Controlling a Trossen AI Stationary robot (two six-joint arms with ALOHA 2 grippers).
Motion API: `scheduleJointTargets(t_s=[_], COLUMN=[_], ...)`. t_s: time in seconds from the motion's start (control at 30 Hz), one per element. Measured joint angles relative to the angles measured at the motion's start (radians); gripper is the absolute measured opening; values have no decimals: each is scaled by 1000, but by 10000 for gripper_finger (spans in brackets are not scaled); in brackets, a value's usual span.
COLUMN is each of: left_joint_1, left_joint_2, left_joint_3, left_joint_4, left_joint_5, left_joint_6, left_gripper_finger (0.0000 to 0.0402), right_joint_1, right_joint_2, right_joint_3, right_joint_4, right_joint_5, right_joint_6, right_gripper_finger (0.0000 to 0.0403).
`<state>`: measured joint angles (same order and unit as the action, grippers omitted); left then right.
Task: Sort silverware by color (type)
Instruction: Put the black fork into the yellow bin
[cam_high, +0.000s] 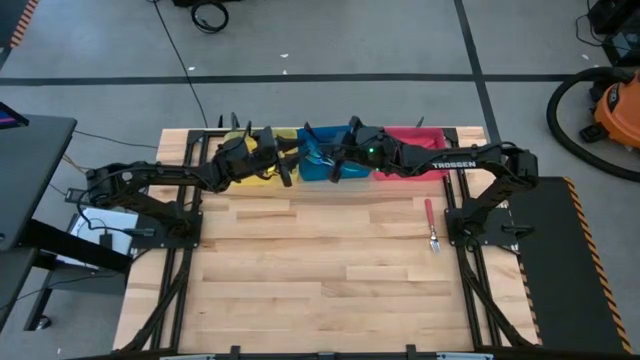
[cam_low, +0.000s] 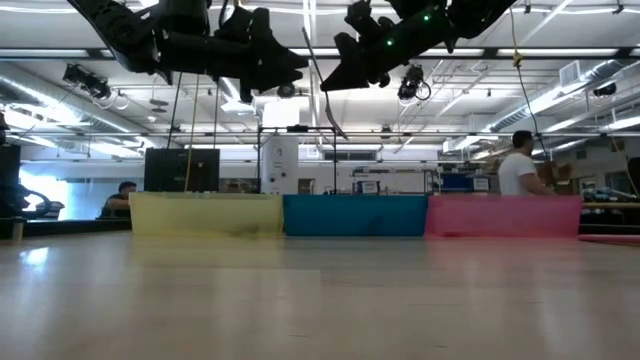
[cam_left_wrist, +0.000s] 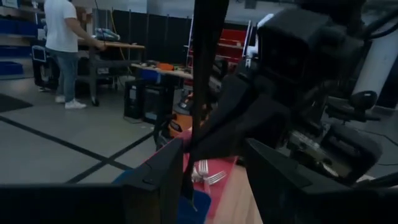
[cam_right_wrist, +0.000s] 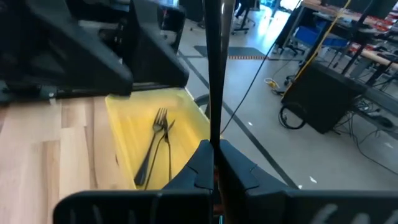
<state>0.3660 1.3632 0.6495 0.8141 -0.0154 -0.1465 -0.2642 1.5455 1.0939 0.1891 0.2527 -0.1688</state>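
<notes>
We see two dark forks (cam_right_wrist: 155, 146) lying in the yellow bin (cam_right_wrist: 134, 134). The right gripper (cam_right_wrist: 214, 149), at 12 o'clock above the blue bin (cam_low: 355, 215), pinches a dark utensil (cam_right_wrist: 217, 62); the left gripper (cam_left_wrist: 211, 168) stands spread. A red-handled fork (cam_high: 431, 225) lies at 3 o'clock.

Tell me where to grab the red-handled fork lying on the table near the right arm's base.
Grip the red-handled fork at mid-handle, coming straight down with the fingers across its width: it lies flat, handle toward the bins, tines toward the near edge, and nothing crowds it.
</notes>
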Motion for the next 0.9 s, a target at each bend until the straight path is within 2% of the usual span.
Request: scheduleJointTargets(t_s=[0.23,0.53,0.7,0.9], left_joint_1=[0,2,6,30], left_joint_2=[56,179,208,207], left_joint_3=[53,239,295,303], left_joint_4=[30,-79,-156,-193], left_joint_5=[-21,-33,-45,-45], left_joint_6=[-25,-17,22,15], left_gripper_finger=[172,172,171,125], right_joint_1=[0,0,-1,-1], right_joint_2=[0,0,0,0], right_joint_3=[0,0,0,0], right_joint_4=[23,0,-13,-19], right_joint_5=[-26,-13,-12,-11], right_joint_6=[7,3,1,1], right_gripper_finger=[10,10,10,10])
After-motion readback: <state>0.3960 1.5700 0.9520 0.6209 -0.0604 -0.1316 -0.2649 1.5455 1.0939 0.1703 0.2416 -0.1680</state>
